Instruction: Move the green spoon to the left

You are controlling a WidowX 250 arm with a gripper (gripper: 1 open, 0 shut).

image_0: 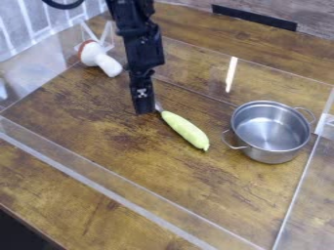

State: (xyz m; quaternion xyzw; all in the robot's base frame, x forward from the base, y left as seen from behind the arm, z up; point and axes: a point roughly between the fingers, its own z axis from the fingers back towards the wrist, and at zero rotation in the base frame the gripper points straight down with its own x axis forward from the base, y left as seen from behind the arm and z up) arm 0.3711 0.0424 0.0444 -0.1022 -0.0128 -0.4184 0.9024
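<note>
Here, starting at the left, a white utensil with a reddish end lies near the back corner of the wooden tabletop, well apart from everything else and no part of this job.

Next comes my end effector, pointing almost straight down, its tip at the surface just beside the upper end of the green spoon. From this view the fingers read as one dark block, so I cannot tell how far apart they stand, nor whether they have hold of the spoon's small metal end, which is hidden right where my tip meets the wood. Whether I touch the spoon there I cannot say either.

The spoon itself lies flat near the middle of the tabletop, its thick yellow-green handle slanting down and to the right, away from my tip. It is tilted neither up nor off the surface as far as I can see.

Further right stands a steel pot, empty, near the spoon's handle end but clear of it.

As I judge it, the task is at an early stage: the spoon lies in the middle, much closer to the pot than to the left side, and a broad stretch of bare wood lies to its left. What remains is a firm hold on it, the carry leftward, and the release.
</note>
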